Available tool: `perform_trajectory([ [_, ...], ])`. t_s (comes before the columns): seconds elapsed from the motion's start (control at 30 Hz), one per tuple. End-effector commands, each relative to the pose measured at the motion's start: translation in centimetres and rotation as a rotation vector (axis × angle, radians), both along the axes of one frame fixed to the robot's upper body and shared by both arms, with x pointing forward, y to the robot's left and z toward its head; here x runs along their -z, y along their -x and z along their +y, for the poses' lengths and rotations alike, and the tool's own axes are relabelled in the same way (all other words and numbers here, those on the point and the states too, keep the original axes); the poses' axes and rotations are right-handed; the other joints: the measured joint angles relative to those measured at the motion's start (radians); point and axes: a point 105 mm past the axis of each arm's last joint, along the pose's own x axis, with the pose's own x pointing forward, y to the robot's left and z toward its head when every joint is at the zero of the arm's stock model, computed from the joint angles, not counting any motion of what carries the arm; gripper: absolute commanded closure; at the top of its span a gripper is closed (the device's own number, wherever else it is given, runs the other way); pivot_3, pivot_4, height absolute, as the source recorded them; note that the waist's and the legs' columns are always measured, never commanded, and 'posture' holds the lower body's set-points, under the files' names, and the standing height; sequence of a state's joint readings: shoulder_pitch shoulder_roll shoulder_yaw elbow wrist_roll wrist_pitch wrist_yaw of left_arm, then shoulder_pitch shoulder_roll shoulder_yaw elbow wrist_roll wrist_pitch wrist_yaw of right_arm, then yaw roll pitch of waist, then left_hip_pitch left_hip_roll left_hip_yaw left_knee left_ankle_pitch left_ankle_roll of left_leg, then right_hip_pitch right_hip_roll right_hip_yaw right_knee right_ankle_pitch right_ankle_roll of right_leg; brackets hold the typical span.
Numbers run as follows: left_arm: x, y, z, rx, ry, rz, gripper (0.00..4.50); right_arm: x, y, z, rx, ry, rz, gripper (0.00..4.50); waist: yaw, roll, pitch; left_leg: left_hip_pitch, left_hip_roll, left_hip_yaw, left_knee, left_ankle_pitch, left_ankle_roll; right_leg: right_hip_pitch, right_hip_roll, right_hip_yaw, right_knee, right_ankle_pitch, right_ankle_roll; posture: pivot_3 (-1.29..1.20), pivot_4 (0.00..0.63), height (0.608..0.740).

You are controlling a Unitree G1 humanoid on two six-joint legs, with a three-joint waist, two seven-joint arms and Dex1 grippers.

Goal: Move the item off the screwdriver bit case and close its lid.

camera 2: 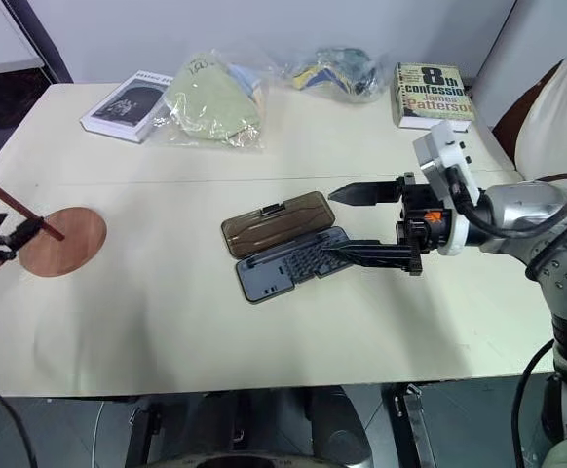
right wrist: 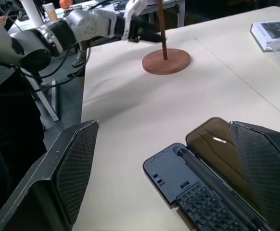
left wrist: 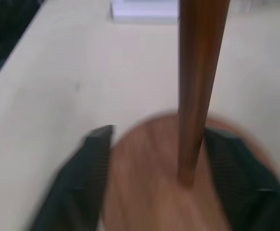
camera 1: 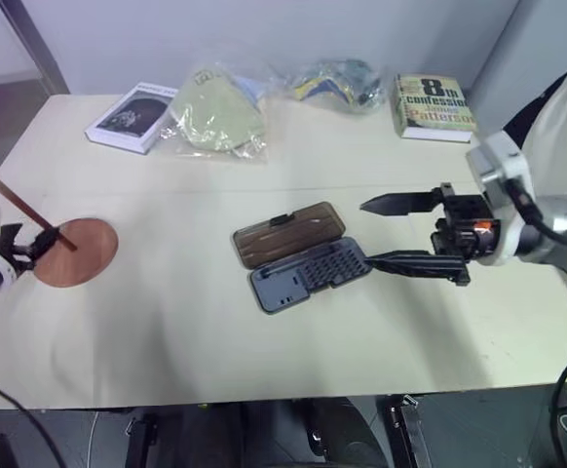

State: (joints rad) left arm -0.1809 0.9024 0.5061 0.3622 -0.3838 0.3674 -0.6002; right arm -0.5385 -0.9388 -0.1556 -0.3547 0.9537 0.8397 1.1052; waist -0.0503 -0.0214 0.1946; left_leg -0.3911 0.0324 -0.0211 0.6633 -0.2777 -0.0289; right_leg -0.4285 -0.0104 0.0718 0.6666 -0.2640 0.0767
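The item (camera 1: 74, 252) stands at the table's left, its reddish-brown disc flat on the tabletop and its thin dowel (left wrist: 197, 86) leaning up to the left. My left gripper (camera 1: 32, 244) is open, a black finger on each side of the dowel with a gap on the left side only. The screwdriver bit case (camera 1: 308, 275) lies open mid-table, with rows of bits in its grey-blue tray. Its smoky-brown lid (camera 1: 288, 232) is folded flat behind the tray. My right gripper (camera 1: 364, 234) is open at the case's right end, pointing left, its lower finger by the tray's corner.
A white book (camera 1: 132, 117), two clear plastic bags (camera 1: 215, 122) (camera 1: 332, 83) and a thick paperback (camera 1: 433, 105) line the table's far edge. Bare tabletop (camera 1: 176, 292) lies between the item and the case.
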Motion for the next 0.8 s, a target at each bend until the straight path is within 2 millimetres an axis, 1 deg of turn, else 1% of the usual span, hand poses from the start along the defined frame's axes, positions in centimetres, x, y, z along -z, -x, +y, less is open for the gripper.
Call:
perform_trajectory([
  [0.03,-4.2,2.5,1.1,0.011,-0.059,-0.083,0.7,-0.9,-0.1,0.0,-0.006,-0.012,-0.042,0.0,0.003,-0.001,0.0,0.0,0.001,0.0,0.0,0.0,0.0,0.0,-0.001,0.0,0.0,0.0,0.0,0.0,0.15,0.737],
  [0.1,-4.5,4.8,0.2,0.098,-0.018,-0.058,0.7,-0.6,-0.2,-0.2,0.001,-0.001,-0.039,0.0,0.004,-0.001,0.0,0.0,0.001,0.0,0.0,0.0,0.0,0.0,-0.002,0.0,-0.001,0.0,0.0,0.0,0.15,0.737],
  [0.2,-3.6,8.9,-2.8,0.31,0.049,0.047,0.7,0.3,-0.5,-0.5,0.023,0.034,-0.04,0.0,0.006,0.0,0.0,0.0,0.001,0.001,-0.002,0.0,0.0,0.0,-0.004,0.0,-0.002,-0.001,-0.001,0.0,0.15,0.737],
  [0.27,-3.3,11.1,-6.1,0.487,0.114,0.122,0.7,0.9,-0.7,-0.7,0.045,0.052,-0.039,0.0,0.009,-0.001,0.0,0.0,0.0,0.001,-0.002,0.0,0.0,0.0,-0.004,0.0,-0.003,-0.002,-0.004,0.0,0.15,0.737],
  [0.3,-3.4,11.7,-8.4,0.595,0.147,0.162,0.7,1.2,-0.8,-0.9,0.052,0.066,-0.04,0.0,0.012,-0.001,0.0,0.0,0.0,0.001,-0.002,0.0,0.0,0.001,-0.005,0.0,-0.003,-0.003,-0.004,0.0,0.15,0.737],
  [0.33,-3.3,11.4,-11.3,0.719,0.128,0.192,0.7,1.5,-0.7,-1.1,0.055,0.088,-0.045,0.0,0.018,-0.001,0.0,0.0,0.0,0.002,-0.001,0.0,0.0,0.001,-0.005,0.0,-0.003,-0.003,-0.004,0.0,0.15,0.737],
  [0.37,-3.2,11.3,-13.2,0.795,0.112,0.21,0.7,1.7,-0.6,-1.2,0.055,0.103,-0.05,0.0,0.026,-0.001,0.0,0.0,0.0,0.002,-0.001,0.0,0.0,0.002,-0.006,-0.001,-0.004,-0.003,-0.004,0.0,0.15,0.737],
  [0.4,-3.1,10.7,-14.7,0.84,0.09,0.215,0.7,1.8,-0.6,-1.2,0.056,0.111,-0.052,0.0,0.036,0.0,0.0,0.0,0.0,0.002,0.0,0.0,0.0,0.003,-0.006,-0.002,-0.004,-0.004,-0.004,0.0,0.15,0.737],
  [0.43,-2.8,9.2,-16.0,0.859,0.054,0.2,0.7,1.8,-0.5,-1.3,0.056,0.112,-0.052,0.0,0.042,0.002,0.0,0.0,0.0,0.004,0.0,0.0,-0.001,0.003,-0.006,-0.002,-0.004,-0.004,-0.004,0.0,0.15,0.737],
  [0.5,-2.1,5.1,-18.7,0.861,-0.009,0.145,0.7,1.7,-0.1,-1.2,0.06,0.11,-0.053,0.0,0.051,0.007,-0.001,0.001,0.0,0.008,0.002,0.001,-0.001,0.005,-0.006,-0.003,-0.004,-0.004,-0.004,0.0,0.15,0.737],
  [0.53,-2.2,3.2,-20.1,0.869,-0.02,0.108,0.7,1.5,0.1,-1.2,0.063,0.11,-0.057,0.0,0.054,0.007,-0.002,0.002,-0.001,0.01,0.002,0.001,-0.001,0.007,-0.005,-0.002,-0.004,-0.004,-0.003,0.0,0.15,0.737],
  [0.57,-2.2,0.8,-21.8,0.887,-0.023,0.067,0.7,1.3,0.4,-1.4,0.076,0.108,-0.062,0.0,0.058,0.007,-0.002,0.002,-0.001,0.01,0.003,0.001,-0.001,0.007,-0.004,-0.001,-0.004,-0.002,-0.001,0.0,0.15,0.737],
  [0.6,-2.2,-0.8,-23.1,0.906,-0.03,0.047,0.7,1.1,0.7,-1.4,0.086,0.107,-0.066,0.0,0.057,0.005,-0.002,0.001,-0.001,0.011,0.004,0.001,-0.001,0.008,-0.003,0.0,-0.004,-0.001,0.001,0.0,0.15,0.737],
  [0.63,-2.2,-2.5,-24.2,0.918,-0.058,0.034,0.7,1.0,0.9,-1.5,0.099,0.104,-0.066,0.0,0.056,0.004,-0.003,0.0,-0.001,0.011,0.004,0.001,-0.001,0.007,-0.001,0.0,-0.004,0.001,0.005,0.0,0.15,0.737],
  [0.67,-2.0,-3.9,-24.8,0.916,-0.077,0.03,0.7,0.9,1.2,-1.6,0.111,0.101,-0.066,0.0,0.047,0.002,-0.003,0.0,-0.001,0.011,0.004,0.001,-0.001,0.007,-0.001,0.0,-0.004,0.004,0.009,0.0,0.15,0.737],
  [0.7,-1.9,-5.3,-25.2,0.916,-0.087,0.033,0.7,0.8,1.5,-1.7,0.124,0.099,-0.066,0.0,0.041,0.002,-0.003,-0.001,-0.001,0.012,0.004,0.001,-0.001,0.005,-0.001,0.002,-0.005,0.004,0.01,0.0,0.15,0.737],
  [0.8,-1.3,-8.0,-26.9,0.96,-0.107,0.06,0.7,0.8,2.4,-2.0,0.165,0.097,-0.072,0.0,0.03,0.002,-0.003,-0.002,-0.001,0.013,0.002,-0.001,0.002,0.002,-0.001,0.004,-0.006,0.003,0.01,0.0,0.15,0.737],
])
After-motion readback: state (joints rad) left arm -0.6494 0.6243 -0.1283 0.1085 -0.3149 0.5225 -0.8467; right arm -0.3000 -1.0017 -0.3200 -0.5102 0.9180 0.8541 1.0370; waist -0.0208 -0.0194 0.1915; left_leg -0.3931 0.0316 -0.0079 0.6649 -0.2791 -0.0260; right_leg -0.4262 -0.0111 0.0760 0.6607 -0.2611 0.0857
